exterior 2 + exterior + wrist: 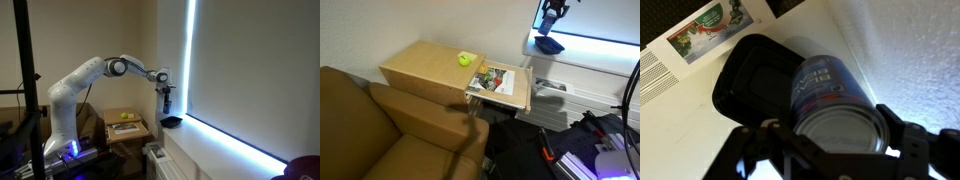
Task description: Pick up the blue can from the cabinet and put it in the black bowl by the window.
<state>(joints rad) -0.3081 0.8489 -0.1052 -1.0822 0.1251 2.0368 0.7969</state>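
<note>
By the window (592, 39), pincer (835, 142) clasps blue can (826, 86) above black bowl (748, 84).

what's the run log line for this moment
phase: placing | gripper: shut on blue can | blue can: held over black bowl, not released | black bowl: by window | yellow-green ball: on cabinet

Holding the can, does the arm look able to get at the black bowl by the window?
Probably yes: the gripper, shut on the blue can, hangs just above the black bowl with nothing visible between them.
</note>
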